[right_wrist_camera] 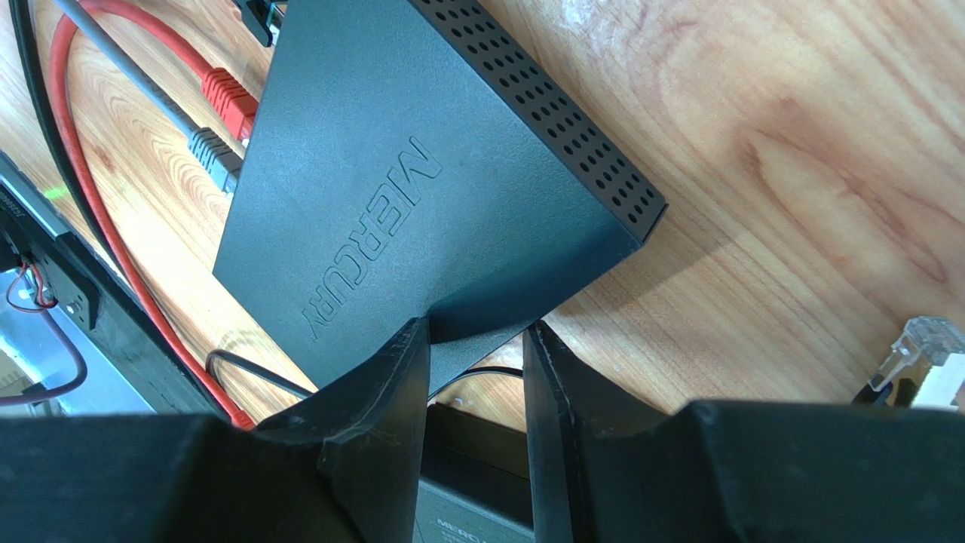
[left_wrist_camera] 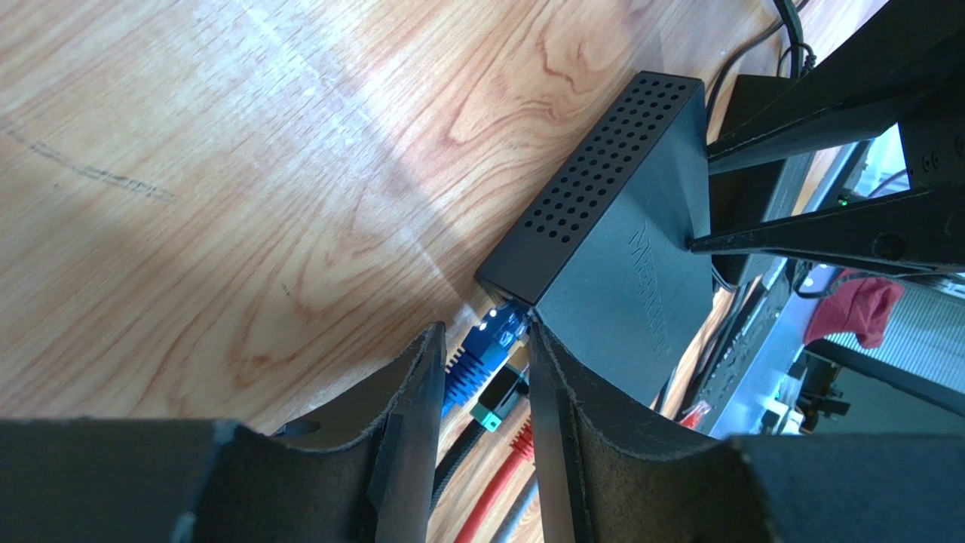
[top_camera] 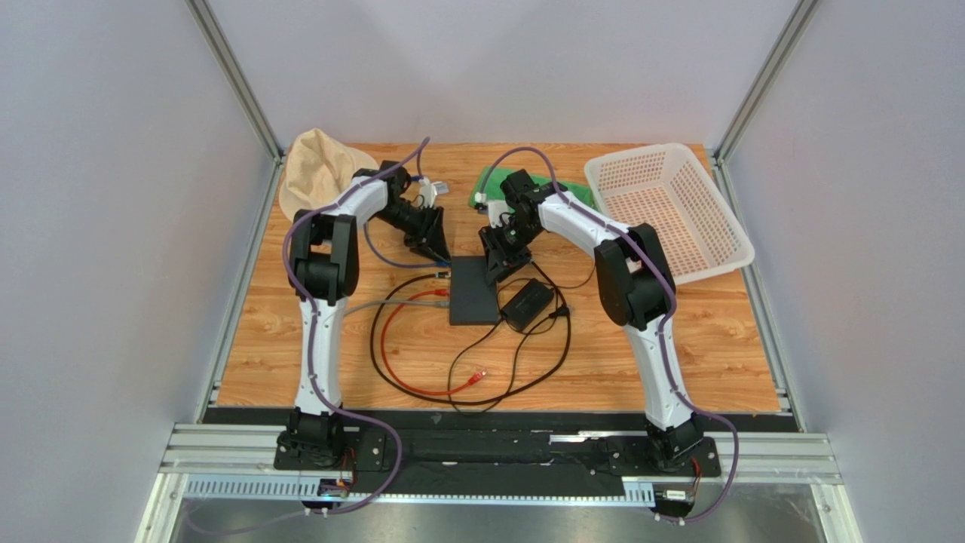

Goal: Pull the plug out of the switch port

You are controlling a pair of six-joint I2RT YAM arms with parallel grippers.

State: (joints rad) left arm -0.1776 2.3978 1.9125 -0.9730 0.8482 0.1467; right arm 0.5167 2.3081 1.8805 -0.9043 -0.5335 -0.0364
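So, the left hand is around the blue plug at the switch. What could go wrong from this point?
1. The black plug and red plug sit tight beside the blue plug; the left hand may catch one of them as well.
2. The right hand seems to grip only a corner of the Mercury switch, so it might twist or slide when the pull begins.

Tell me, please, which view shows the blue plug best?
Left wrist: the blue plug sits close up between the left gripper's fingers, against the switch. From the top it is too small to tell; the right wrist misses it.
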